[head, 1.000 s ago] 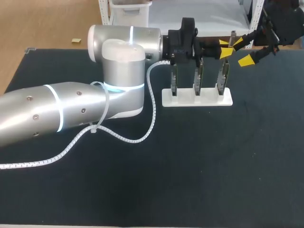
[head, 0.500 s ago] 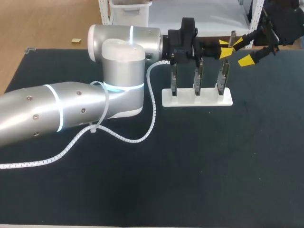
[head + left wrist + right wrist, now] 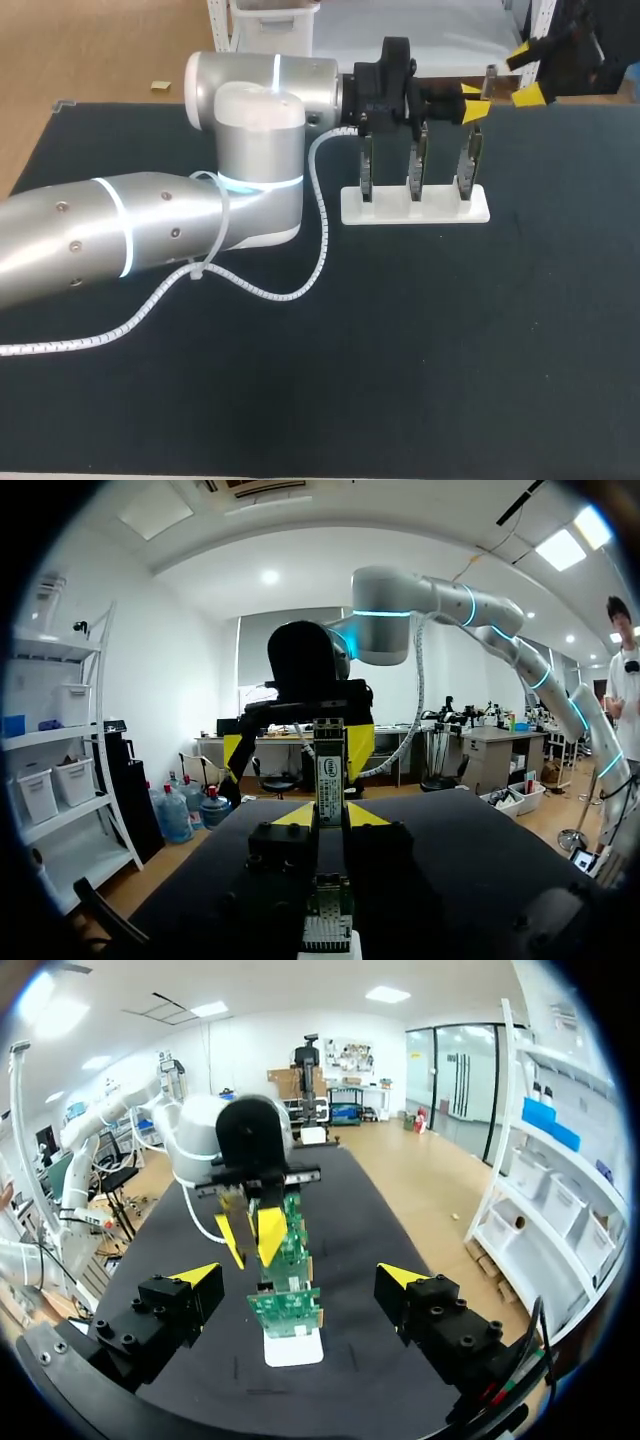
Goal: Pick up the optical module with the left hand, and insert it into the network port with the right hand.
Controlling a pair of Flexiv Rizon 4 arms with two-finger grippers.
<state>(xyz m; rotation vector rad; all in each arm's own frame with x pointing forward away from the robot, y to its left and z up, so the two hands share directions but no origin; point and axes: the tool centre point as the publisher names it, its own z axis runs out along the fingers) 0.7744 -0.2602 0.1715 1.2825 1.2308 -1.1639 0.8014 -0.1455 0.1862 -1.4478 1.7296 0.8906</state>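
Optical module point(image 3: 329, 770) upright above white stand point(image 3: 415, 205), over stand's end nearest right arm. Left gripper point(image 3: 471, 101) over same end of stand, yellow tips pinched on module from both sides. Stand sits on dark table mat point(image 3: 400, 350) and carries three green circuit boards point(image 3: 285, 1305) on edge in row. Right gripper point(image 3: 527, 75) just past that end of stand, facing left gripper. Its fingers are spread wide with nothing between them, clear of module.

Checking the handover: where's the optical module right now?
In the left wrist view the optical module stands upright between the yellow tips of the left claw, by the rightmost circuit board on the white stand.
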